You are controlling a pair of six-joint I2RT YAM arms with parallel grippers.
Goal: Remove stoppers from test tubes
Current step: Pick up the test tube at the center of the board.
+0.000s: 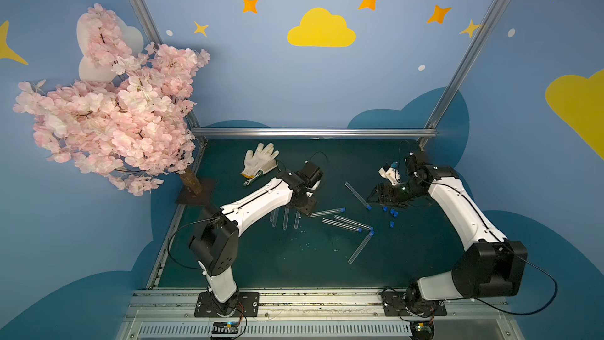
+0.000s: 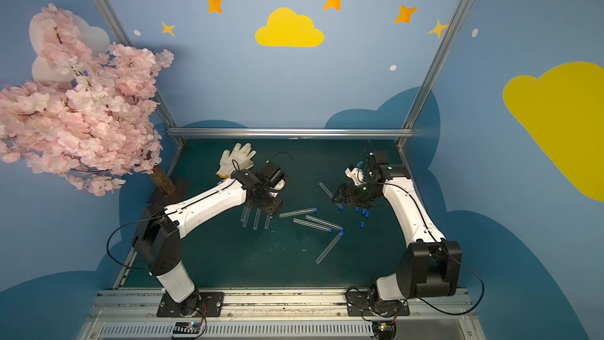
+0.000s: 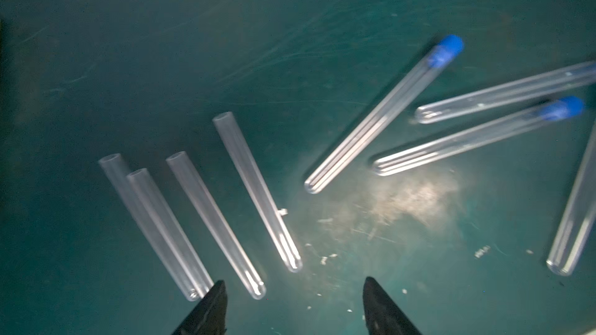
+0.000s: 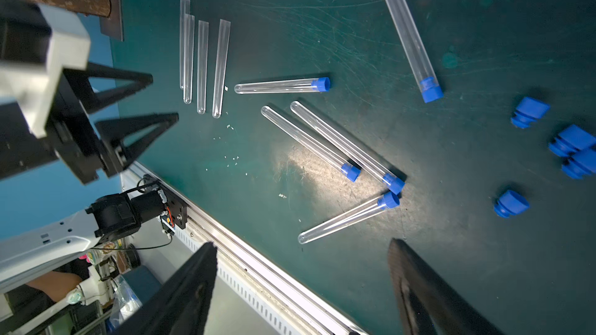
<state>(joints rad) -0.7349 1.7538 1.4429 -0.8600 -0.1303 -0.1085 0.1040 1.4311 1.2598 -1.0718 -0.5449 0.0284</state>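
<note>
In both top views my left gripper (image 1: 302, 208) hangs left of centre over four unstoppered test tubes (image 1: 285, 219) lying side by side on the green mat (image 1: 261, 256). My right gripper (image 1: 372, 198) hovers at the right, just above the loose stoppers (image 1: 394, 213). Five plugged tubes lie between my two arms, and a white glove (image 1: 260, 160) lies far left.

From my left wrist, my fingers (image 3: 213, 310) stand apart with nothing between them, near the rounded ends of the bare tubes. A plugged tube (image 3: 380, 114) lies just beyond, blurred.

From my right wrist, my fingers (image 4: 193, 285) are spread wide and hold nothing. Four blue stoppers (image 4: 530, 112) lie scattered on the mat, apart from the tubes. My left gripper (image 4: 164, 96) shows there too, jaws parted and empty
</note>
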